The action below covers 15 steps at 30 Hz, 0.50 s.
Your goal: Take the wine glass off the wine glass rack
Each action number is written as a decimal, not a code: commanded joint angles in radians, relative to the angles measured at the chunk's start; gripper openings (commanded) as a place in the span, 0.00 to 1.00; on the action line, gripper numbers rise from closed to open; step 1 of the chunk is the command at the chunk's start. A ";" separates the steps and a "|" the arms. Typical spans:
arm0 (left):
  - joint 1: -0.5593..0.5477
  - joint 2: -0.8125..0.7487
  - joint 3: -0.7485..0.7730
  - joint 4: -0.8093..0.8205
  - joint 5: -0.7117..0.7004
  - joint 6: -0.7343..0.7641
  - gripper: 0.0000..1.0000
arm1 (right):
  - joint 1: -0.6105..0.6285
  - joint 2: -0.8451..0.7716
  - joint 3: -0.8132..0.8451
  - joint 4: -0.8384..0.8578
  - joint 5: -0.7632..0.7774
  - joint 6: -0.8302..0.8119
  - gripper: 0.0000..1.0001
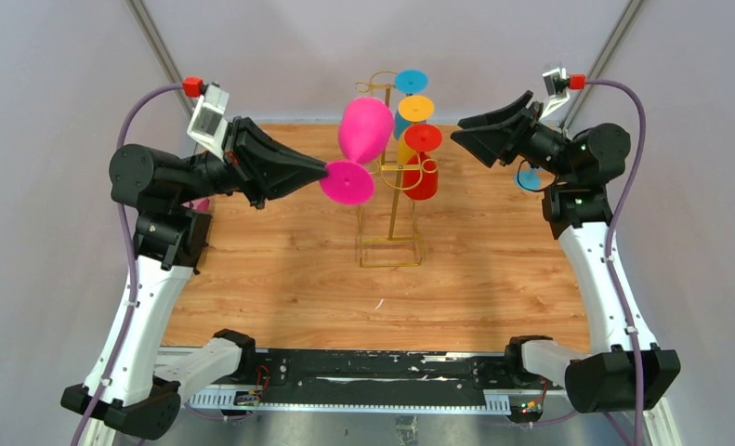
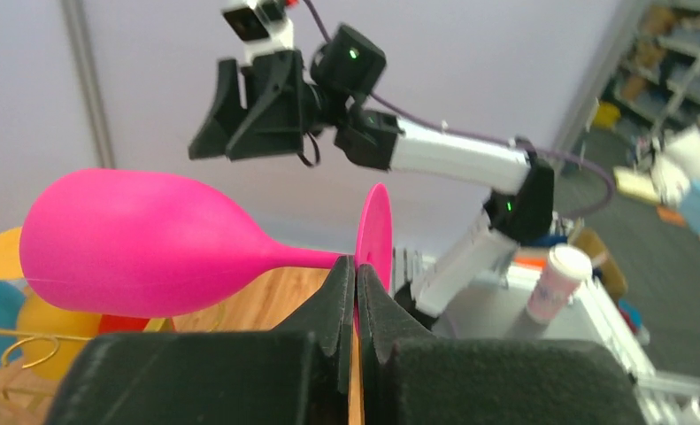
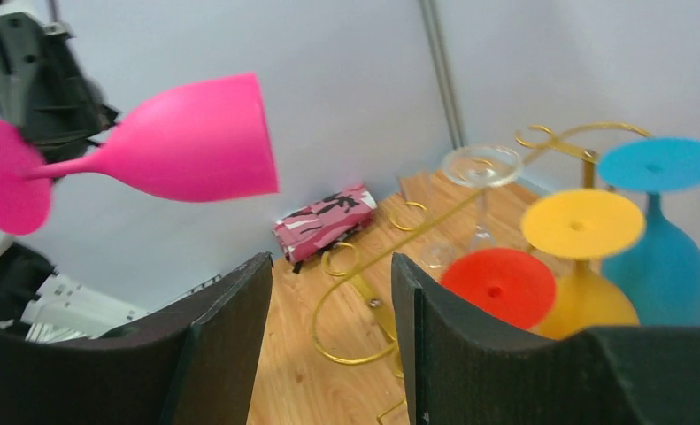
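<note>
My left gripper (image 1: 324,171) is shut on the foot of a pink wine glass (image 1: 363,130), holding it in the air just left of the gold wire rack (image 1: 390,209). In the left wrist view the gripper (image 2: 356,268) pinches the disc-shaped foot and the pink glass (image 2: 142,243) lies sideways to the left. The rack (image 3: 364,283) carries a red glass (image 1: 422,167), a yellow glass (image 1: 413,116) and a blue glass (image 1: 408,85), hanging foot-up. My right gripper (image 1: 470,139) is open and empty, right of the rack; it also shows in its own wrist view (image 3: 331,266).
A clear glass (image 3: 481,177) also hangs foot-up on the rack. A pink patterned pouch (image 3: 321,221) lies at the table's left side. A small blue thing (image 1: 529,178) sits behind the right arm. Grey walls close in the sides.
</note>
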 commanded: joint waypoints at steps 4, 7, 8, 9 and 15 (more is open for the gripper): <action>-0.018 -0.052 -0.046 0.098 0.363 0.193 0.00 | 0.013 -0.030 -0.036 0.560 -0.207 0.333 0.57; -0.040 -0.070 -0.047 0.098 0.406 0.221 0.00 | 0.026 0.011 -0.031 0.799 -0.237 0.520 0.57; -0.045 -0.075 -0.046 0.098 0.416 0.230 0.00 | 0.039 0.033 -0.020 0.888 -0.255 0.587 0.57; -0.050 -0.080 -0.046 0.098 0.425 0.236 0.00 | 0.051 0.059 -0.008 0.972 -0.273 0.661 0.57; -0.069 -0.101 -0.041 0.098 0.443 0.239 0.00 | 0.141 0.151 0.048 1.185 -0.327 0.857 0.57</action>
